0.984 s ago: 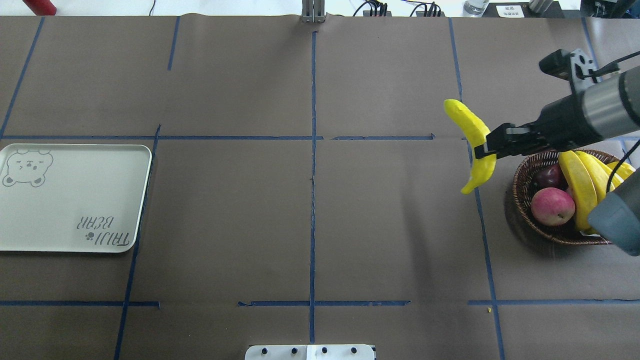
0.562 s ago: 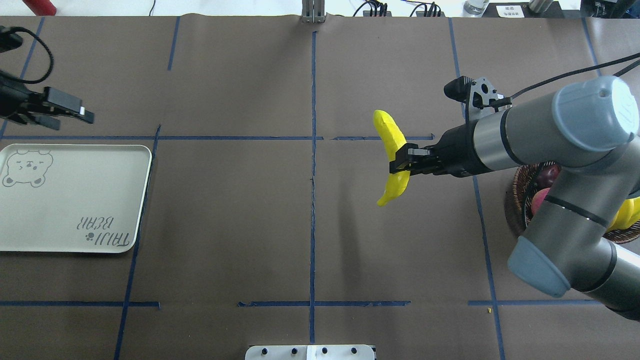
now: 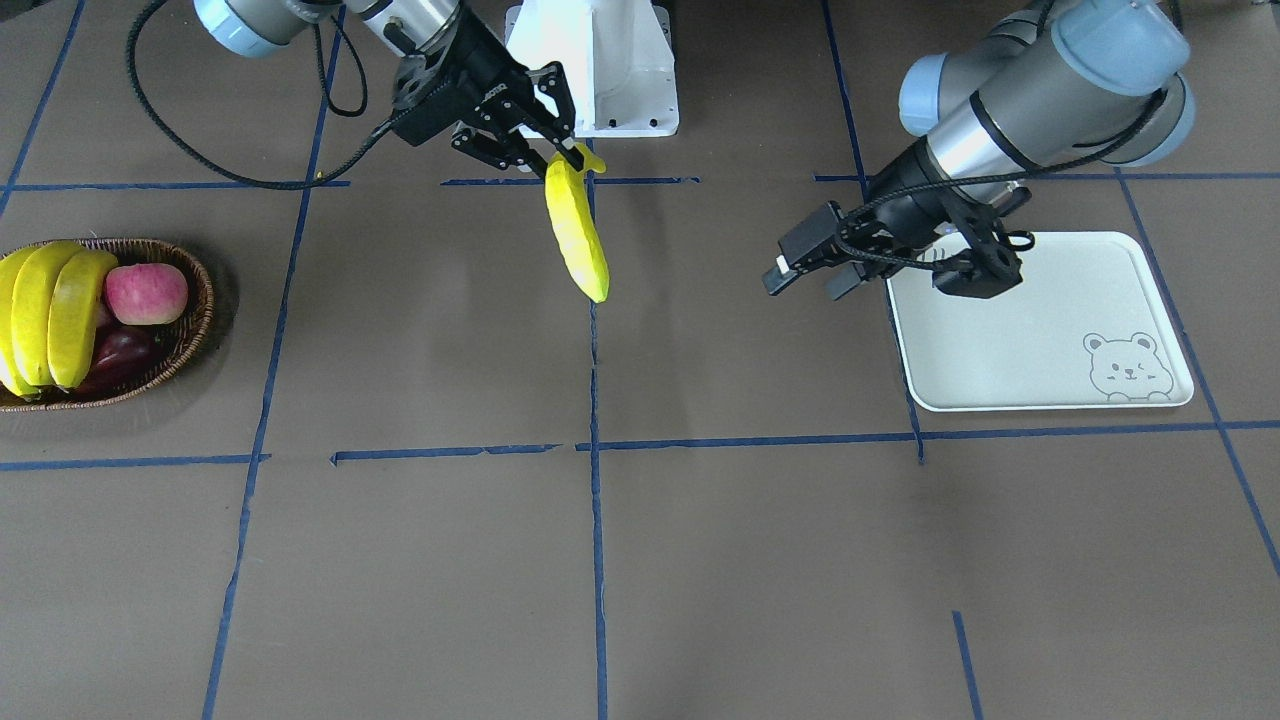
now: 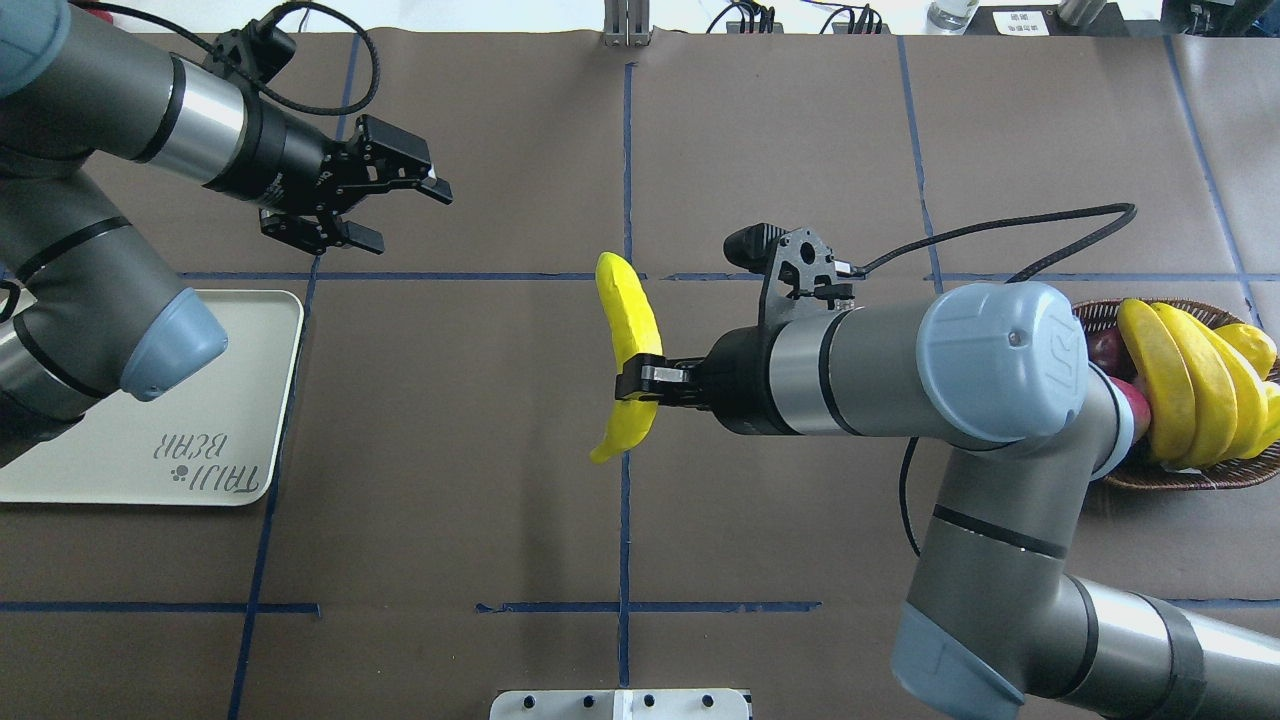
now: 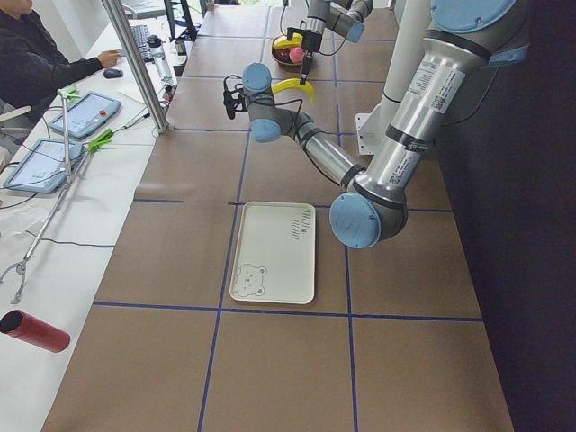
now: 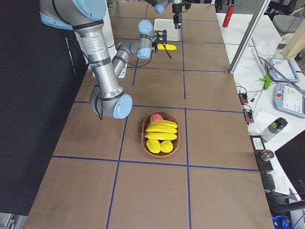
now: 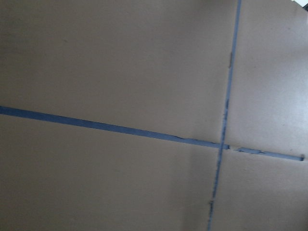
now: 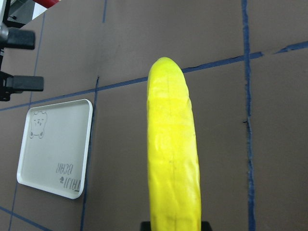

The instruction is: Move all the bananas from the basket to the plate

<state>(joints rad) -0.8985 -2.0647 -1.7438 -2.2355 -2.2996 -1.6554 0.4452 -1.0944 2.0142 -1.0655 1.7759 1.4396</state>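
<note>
1. The table (image 4: 450,450) is covered with brown paper, and blue tape lines (image 4: 625,150) divide it into rectangles.
2. The pale rectangular plate (image 4: 240,400) lies flat near the table's end on the robot's left.
3. The woven basket (image 4: 1180,481) stands near the opposite end.
4. The white robot base (image 3: 600,90) stands at the middle of the robot's edge.

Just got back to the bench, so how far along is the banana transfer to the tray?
Done: nothing; no banana lies on the plate. In hand: the right fingers clamp one banana aloft; the left fingers hang open near the plate. Left: three bananas show in the basket.
</note>
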